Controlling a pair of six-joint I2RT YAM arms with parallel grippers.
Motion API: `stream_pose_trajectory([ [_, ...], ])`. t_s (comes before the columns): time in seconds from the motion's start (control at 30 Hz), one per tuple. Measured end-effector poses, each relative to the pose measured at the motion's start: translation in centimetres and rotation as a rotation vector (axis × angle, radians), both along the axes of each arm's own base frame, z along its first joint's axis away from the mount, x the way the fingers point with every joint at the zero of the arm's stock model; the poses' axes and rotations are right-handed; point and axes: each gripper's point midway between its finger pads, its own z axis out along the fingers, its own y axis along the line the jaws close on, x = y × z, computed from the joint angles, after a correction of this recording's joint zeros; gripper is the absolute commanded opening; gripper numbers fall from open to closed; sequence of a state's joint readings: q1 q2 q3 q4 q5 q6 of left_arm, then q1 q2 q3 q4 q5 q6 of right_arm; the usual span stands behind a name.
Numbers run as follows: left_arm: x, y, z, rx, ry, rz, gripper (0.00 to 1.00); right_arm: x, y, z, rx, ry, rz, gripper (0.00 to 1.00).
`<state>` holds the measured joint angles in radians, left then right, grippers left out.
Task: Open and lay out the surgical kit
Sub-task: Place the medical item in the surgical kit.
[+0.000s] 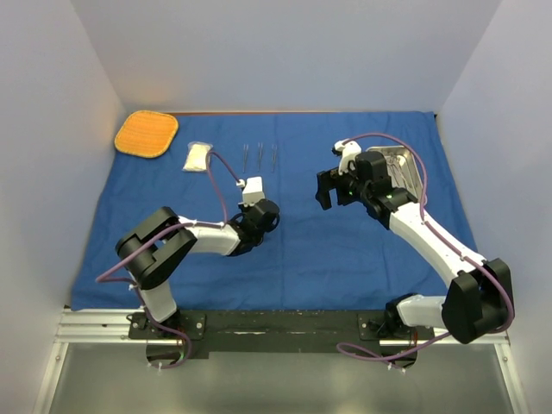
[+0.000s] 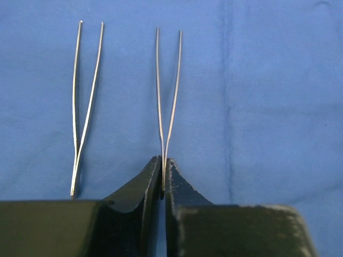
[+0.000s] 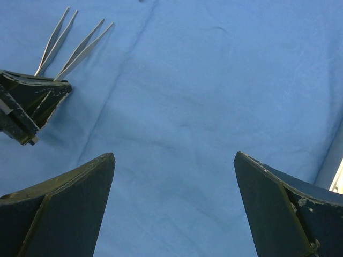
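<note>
1. The surgical kit is open. The blue cloth point(image 1: 302, 250) lies spread flat and carries the contents. The steel tray point(image 1: 404, 169) sits toward the far right of the cloth and is the reference for the places below.
2. Left of the tray, a row of three slim instruments point(image 1: 260, 156) lies parallel, tips pointing away from the arm bases. The gauze pack point(image 1: 197, 156) lies farther left of the tray. The orange mat point(image 1: 147, 134) is farthest left, at the far corner of the cloth.
3. The left gripper point(image 2: 162, 179) is clenched on the joined end of the held forceps point(image 2: 167, 96). The neighbouring forceps point(image 2: 86, 107) lie beside them, apart and free.
4. Judgement: pinching the joined end leaves the tines free and lets the piece be squared up with its neighbour.
5. Whether the held forceps rest on the cloth or are raised cannot be told.
6. The left arm point(image 1: 203, 233) is folded at the elbow near its base. Its forearm reaches low toward the row, left of the tray, with the fingers in line with the instrument.
7. The right gripper point(image 3: 174, 155) is released: the jaws stand wide apart with only cloth between them. The right arm point(image 1: 431, 237) stretches forward from its base, partly covering the tray, and the gripper hangs just left of the tray, facing the row.
8. Judgement: this pose keeps the right arm clear of the left arm's work.
</note>
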<state>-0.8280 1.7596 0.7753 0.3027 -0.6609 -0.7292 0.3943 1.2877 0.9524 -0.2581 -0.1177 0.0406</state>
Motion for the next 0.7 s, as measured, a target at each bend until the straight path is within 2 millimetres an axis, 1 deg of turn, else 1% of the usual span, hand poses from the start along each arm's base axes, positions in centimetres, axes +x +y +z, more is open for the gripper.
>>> stream_pose_trajectory([
  [0.1,-0.14,-0.12,-0.44,-0.001,0.023,0.006,0.22,-0.08,0.04,-0.18,-0.003,0.001,0.002,0.98],
  [0.2,-0.50,-0.03,-1.05,-0.001,0.051,0.011,0.23,-0.10,0.07,-0.16,-0.006,-0.001,0.004,0.98],
  [0.23,-0.52,-0.08,-1.04,-0.004,0.053,0.012,0.26,-0.08,0.06,-0.16,-0.006,-0.002,0.005,0.99],
  [0.33,-0.58,-0.25,-0.99,-0.008,0.067,0.015,0.27,-0.08,0.05,-0.15,-0.008,-0.004,0.006,0.98],
  [0.37,-0.61,-0.31,-0.97,-0.009,0.072,0.015,0.27,-0.08,0.04,-0.15,-0.009,-0.004,0.005,0.99],
  [0.57,-0.80,-0.43,-0.87,0.015,0.104,0.012,0.17,-0.05,-0.12,0.16,-0.015,-0.017,-0.001,0.99],
  [0.6,-0.82,-0.42,-0.89,0.019,0.110,0.014,0.14,-0.07,-0.13,0.20,-0.017,-0.019,-0.001,0.99],
  [0.7,-0.94,-0.41,-1.04,0.029,0.128,0.017,0.11,-0.12,-0.09,0.41,-0.018,-0.026,0.002,0.99],
])
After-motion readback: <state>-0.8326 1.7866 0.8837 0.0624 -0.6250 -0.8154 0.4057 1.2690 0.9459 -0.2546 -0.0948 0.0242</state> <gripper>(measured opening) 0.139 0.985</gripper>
